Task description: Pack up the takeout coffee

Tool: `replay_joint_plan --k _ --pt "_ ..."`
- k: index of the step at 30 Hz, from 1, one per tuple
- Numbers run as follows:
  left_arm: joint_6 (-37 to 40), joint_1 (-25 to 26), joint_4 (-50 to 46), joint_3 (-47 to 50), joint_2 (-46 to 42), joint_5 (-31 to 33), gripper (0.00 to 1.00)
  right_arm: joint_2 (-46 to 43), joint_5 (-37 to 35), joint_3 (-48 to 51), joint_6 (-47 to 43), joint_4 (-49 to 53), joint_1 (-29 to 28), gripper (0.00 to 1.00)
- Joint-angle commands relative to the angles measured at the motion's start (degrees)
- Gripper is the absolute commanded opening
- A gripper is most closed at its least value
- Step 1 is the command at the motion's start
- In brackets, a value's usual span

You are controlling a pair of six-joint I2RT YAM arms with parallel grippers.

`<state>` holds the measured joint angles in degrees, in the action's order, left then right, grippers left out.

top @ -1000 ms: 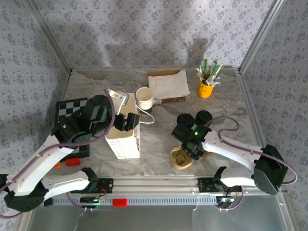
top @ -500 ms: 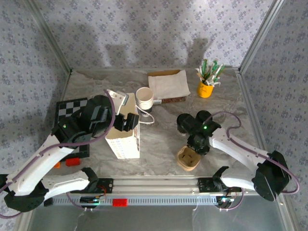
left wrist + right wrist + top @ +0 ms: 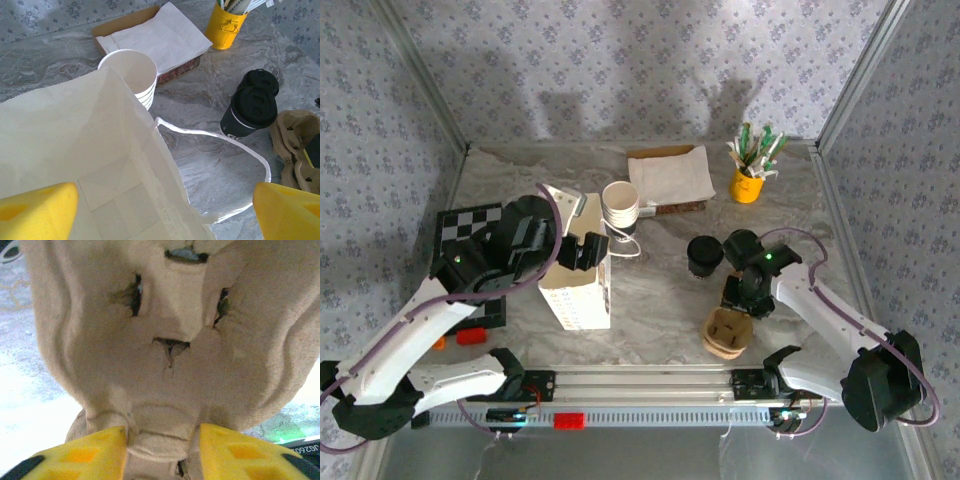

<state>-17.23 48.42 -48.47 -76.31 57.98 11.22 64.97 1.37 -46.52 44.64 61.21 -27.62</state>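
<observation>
The left gripper (image 3: 584, 250) is found with its jaws spread wide and nothing clamped. Its yellow foam pads (image 3: 37, 210) are set either side of the open mouth of the white paper bag (image 3: 576, 296), and contact with the bag wall cannot be confirmed. The bag is thin, creased paper with a flat strip handle, and stands upright on the left half of the table (image 3: 660, 285), which has a marble-patterned surface. The right gripper (image 3: 736, 308) is closed partway on the rim of a cup carrier (image 3: 725, 333). In the right wrist view the carrier's edge is seen pinched between the two yellow pads (image 3: 80, 455). The carrier is moulded tan pulp, rough and fibrous, with slit cup wells, and is located near the table's near edge, right of centre. A stack of smooth white paper cups with rolled rims and a dark band at its base is seen upright and open-topped. It stands toward the far edge, just beyond the bag and beside a cardboard tray (image 3: 650, 154) of white napkins (image 3: 672, 174). A takeout coffee, a black lidded cup (image 3: 703, 252), is noted right of the table's centre. A glossy yellow cup (image 3: 747, 186) of sticks stands near the far right corner.
</observation>
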Motion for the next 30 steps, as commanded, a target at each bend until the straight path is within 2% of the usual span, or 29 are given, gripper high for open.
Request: replay_joint_plan --k 1,5,9,12,15,19,26,30 --pt "-0.6 -0.5 -1.1 -1.1 -0.2 0.6 0.9 0.0 -0.2 -0.9 -2.0 2.0 -0.6 0.5" --pt "-0.6 -1.0 -1.4 -1.5 -0.4 0.5 0.9 -1.7 -2.0 -2.2 5.8 3.2 -1.8 0.59" --pt "-1.3 -1.2 -1.2 -1.6 -0.9 -0.4 0.91 -3.3 -4.2 -1.8 14.0 1.9 -5.8 0.6" --pt "-1.7 -1.3 -1.0 -1.6 -1.0 -1.6 0.91 -2.6 -3.6 -0.3 16.4 1.9 -6.2 0.59" --pt "-1.6 -1.3 -1.4 -1.9 -1.0 -1.7 0.91 -1.8 -3.5 1.2 16.3 -0.4 -6.6 0.57" --pt "-2.1 -1.6 -1.7 -2.0 -1.2 -1.7 0.91 -2.8 -6.8 1.3 18.1 -0.3 -7.7 0.57" --pt "-3.0 -1.8 -1.0 -1.9 -0.9 -3.0 0.91 -3.2 -6.7 2.5 18.0 0.2 -7.1 0.56" --pt "-2.8 -1.8 -1.2 -2.5 0.0 -4.3 0.92 -3.0 -5.4 4.0 16.8 -3.9 -7.1 0.54"
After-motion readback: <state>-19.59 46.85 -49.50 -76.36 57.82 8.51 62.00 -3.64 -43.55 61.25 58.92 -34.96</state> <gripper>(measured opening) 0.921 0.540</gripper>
